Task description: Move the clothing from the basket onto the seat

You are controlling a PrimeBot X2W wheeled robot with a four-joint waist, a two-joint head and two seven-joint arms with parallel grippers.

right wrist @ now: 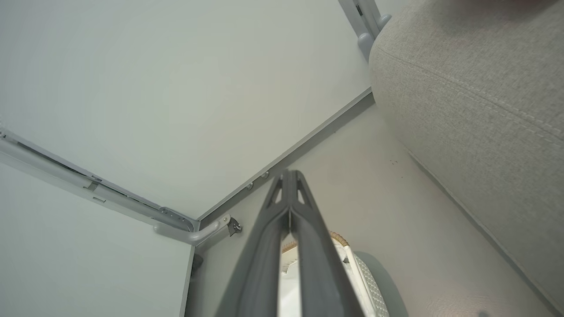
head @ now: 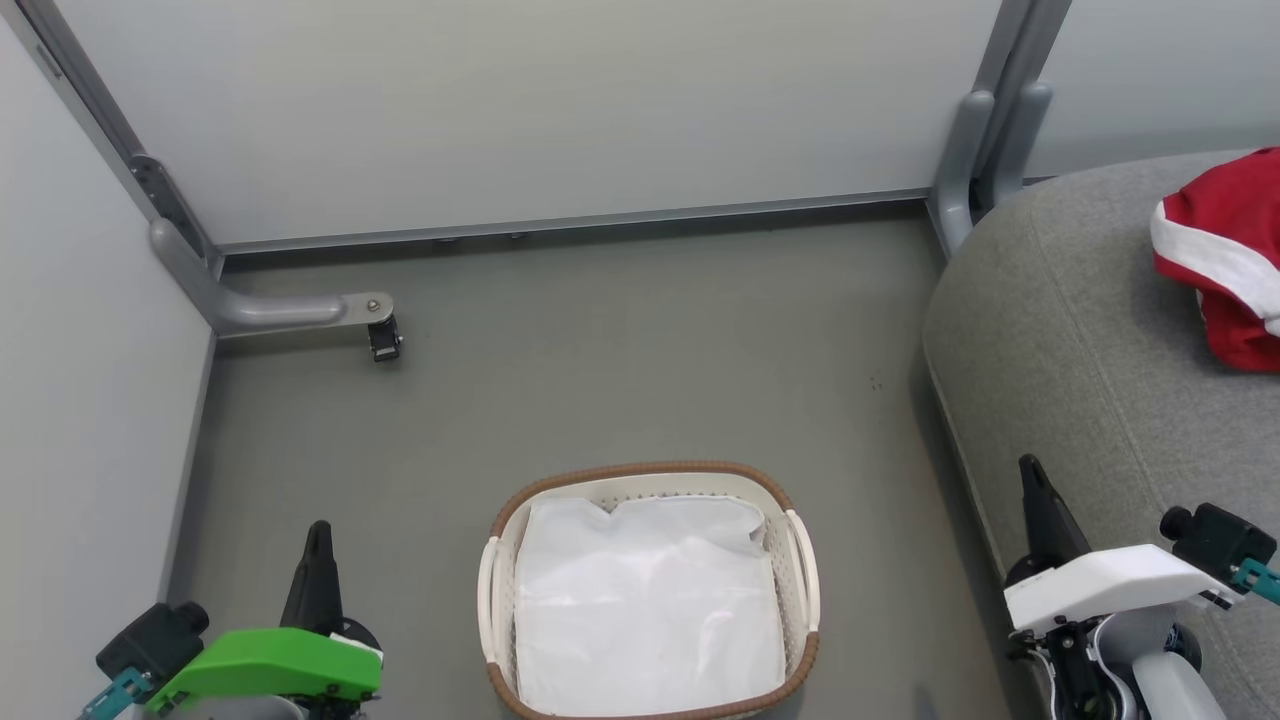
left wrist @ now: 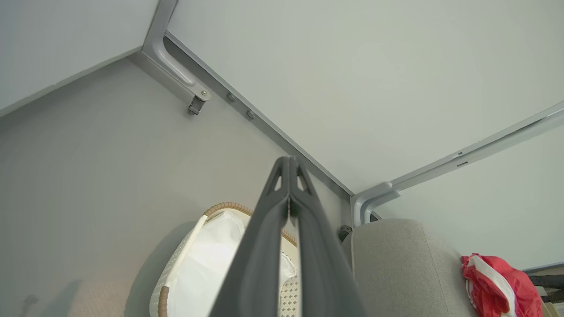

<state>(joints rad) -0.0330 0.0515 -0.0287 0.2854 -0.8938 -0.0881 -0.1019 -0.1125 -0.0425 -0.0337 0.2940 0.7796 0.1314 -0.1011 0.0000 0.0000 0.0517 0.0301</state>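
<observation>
red soft clothing [head: 1235,200] on grey fabric seat [head: 1060,340] | oval perforated basket [head: 650,468], liner [head: 640,600] | left fingers [left wrist: 264,246], right fingers [right wrist: 264,246] together

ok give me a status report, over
Left end effector shut, right end effector shut, both empty. Clothing on seat; basket holds just its liner. Nothing seen in the way.

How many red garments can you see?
1 red bundle on the grey seat, far right; folds may hide more. The basket holds just its white liner.
</observation>
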